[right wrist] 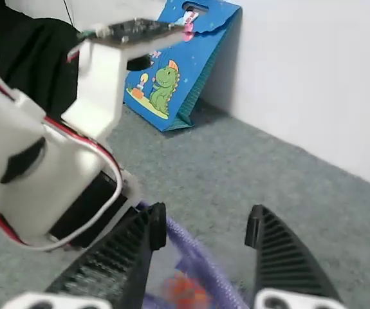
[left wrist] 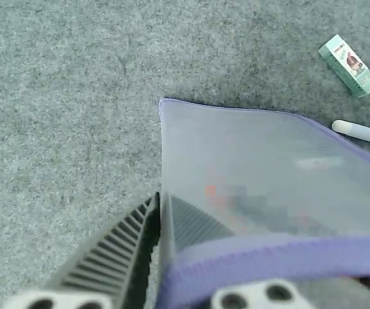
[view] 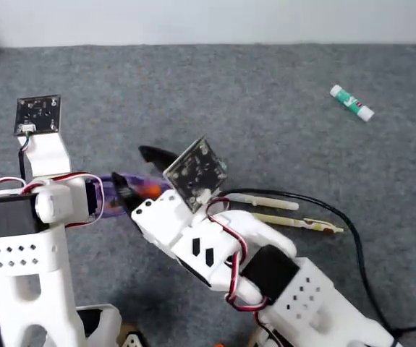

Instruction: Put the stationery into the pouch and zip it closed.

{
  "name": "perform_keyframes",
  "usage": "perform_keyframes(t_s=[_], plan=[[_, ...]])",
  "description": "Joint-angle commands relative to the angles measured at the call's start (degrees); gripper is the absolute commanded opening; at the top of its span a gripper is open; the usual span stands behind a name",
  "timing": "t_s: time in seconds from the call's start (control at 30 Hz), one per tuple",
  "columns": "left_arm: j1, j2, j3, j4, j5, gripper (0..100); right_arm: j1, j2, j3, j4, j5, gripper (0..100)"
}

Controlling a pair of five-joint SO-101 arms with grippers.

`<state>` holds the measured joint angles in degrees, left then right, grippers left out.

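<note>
The pouch (left wrist: 255, 167) is translucent with a purple rim and lies on grey carpet. My left gripper (left wrist: 164, 215) is shut on its edge near one corner. An orange item shows blurred inside the pouch. My right gripper (right wrist: 207, 222) is open, with its two black fingers on either side of the pouch's purple rim (right wrist: 194, 248). In the high view the pouch (view: 132, 182) sits between the two arms, mostly hidden under them. A green and white glue stick (view: 351, 103) lies far to the right. Two pale pens (view: 269, 202) (view: 298, 223) lie beside the right arm.
A small green (left wrist: 349, 56) and white box and a white pen tip (left wrist: 361, 133) lie beyond the pouch. A black cable (view: 345, 224) curves past the pens. A blue gift bag (right wrist: 172, 71) leans on the white wall. Open carpet stretches across the top of the high view.
</note>
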<state>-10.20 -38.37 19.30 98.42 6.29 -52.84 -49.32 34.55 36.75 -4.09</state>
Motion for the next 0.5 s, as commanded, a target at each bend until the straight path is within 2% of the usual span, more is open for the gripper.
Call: perform_keyframes(t_s=[0.0, 0.17, 0.37, 0.47], plan=[[0.18, 0.7, -2.51, -1.32, 0.44, 1, 1.71, -1.36, -8.44, 5.32, -1.23, 18.0], [0.18, 0.7, -2.51, -1.32, 0.44, 1, 13.41, -0.57, -16.88, 15.25, -5.19, 9.6], [0.18, 0.44, -2.51, -1.32, 0.44, 1, 31.69, 3.91, -19.43, 26.15, -5.19, 9.5], [0.18, 0.44, -2.51, -1.23, 0.44, 1, 36.97, 8.31, -19.43, 30.46, -3.6, 9.5]])
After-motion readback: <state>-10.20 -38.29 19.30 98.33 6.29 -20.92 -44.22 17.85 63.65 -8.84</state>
